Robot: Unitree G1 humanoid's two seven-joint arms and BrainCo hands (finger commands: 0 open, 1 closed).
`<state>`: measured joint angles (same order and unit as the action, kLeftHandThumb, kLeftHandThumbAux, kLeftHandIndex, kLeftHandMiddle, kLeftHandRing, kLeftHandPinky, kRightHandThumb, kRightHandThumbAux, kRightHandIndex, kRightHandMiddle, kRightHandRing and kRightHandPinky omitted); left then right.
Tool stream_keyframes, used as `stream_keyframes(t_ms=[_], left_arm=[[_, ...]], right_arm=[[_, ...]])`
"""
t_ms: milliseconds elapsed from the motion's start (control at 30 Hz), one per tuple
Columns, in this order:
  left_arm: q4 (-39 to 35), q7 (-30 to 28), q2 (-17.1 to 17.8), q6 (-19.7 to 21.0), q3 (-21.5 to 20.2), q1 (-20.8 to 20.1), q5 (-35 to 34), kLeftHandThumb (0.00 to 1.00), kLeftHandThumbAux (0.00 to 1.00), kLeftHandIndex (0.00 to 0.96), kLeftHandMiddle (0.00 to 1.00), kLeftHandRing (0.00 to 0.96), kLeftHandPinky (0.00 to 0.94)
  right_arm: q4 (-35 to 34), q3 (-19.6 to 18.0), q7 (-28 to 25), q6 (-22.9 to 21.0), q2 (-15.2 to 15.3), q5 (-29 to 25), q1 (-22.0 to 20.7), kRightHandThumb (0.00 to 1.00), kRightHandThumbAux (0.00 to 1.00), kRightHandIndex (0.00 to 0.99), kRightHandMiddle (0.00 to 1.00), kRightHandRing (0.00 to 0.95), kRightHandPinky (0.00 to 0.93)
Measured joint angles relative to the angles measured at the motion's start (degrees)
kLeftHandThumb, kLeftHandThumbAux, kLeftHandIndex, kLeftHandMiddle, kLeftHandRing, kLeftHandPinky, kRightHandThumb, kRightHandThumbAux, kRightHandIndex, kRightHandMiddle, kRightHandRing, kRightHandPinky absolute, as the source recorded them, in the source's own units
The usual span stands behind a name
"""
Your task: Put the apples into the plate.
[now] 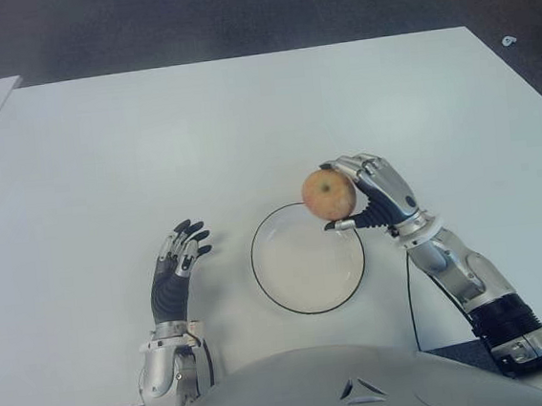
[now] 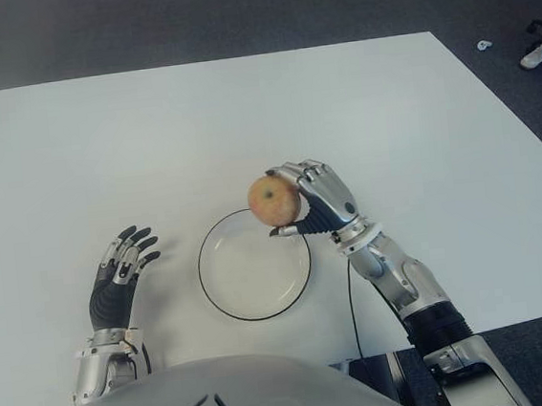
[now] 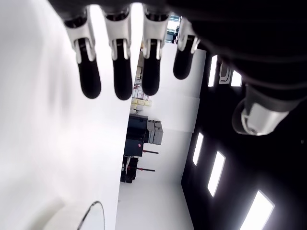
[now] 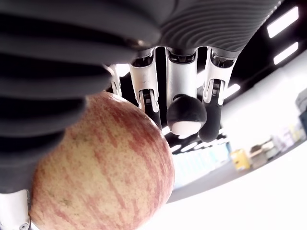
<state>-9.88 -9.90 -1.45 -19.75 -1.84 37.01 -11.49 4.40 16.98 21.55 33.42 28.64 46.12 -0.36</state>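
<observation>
Our right robot hand [image 1: 371,193] grasps a round, red-streaked apple [image 1: 328,194] over the shallow round plate's [image 1: 307,257] rim; left robot hand [image 1: 176,265] released above the smooth white tabletop [image 1: 150,147].

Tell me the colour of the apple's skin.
Yellowish with red streaks; the apple shows best in the right wrist view.

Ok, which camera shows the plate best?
Either eye view: the whole plate shows, with the right hand holding the apple over its rim. The left wrist view catches only an edge; the right wrist view shows none.
</observation>
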Motion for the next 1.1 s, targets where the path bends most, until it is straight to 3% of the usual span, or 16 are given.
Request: stream_keyframes(t_ms=[533, 1100], left_arm=[[-1.1, 1.1, -0.5, 0.2, 0.5, 0.2, 1.7, 0.259, 0.468, 0.196, 0.243, 0.272, 0.301], [-1.5, 1.3, -0.8, 0.2, 0.6, 1.2, 1.4, 0.283, 0.476, 0.200, 0.248, 0.279, 0.310]], right_arm=[[-0.8, 5.0, 0.5, 2.0, -4.7, 3.7, -0.2, 0.356, 0.848, 0.780, 0.899, 0.891, 0.891], [-1.8, 5.5, -0.9, 1.1, -3.3, 5.8, 2.7, 0.362, 0.840, 0.784, 0.897, 0.887, 0.888]])
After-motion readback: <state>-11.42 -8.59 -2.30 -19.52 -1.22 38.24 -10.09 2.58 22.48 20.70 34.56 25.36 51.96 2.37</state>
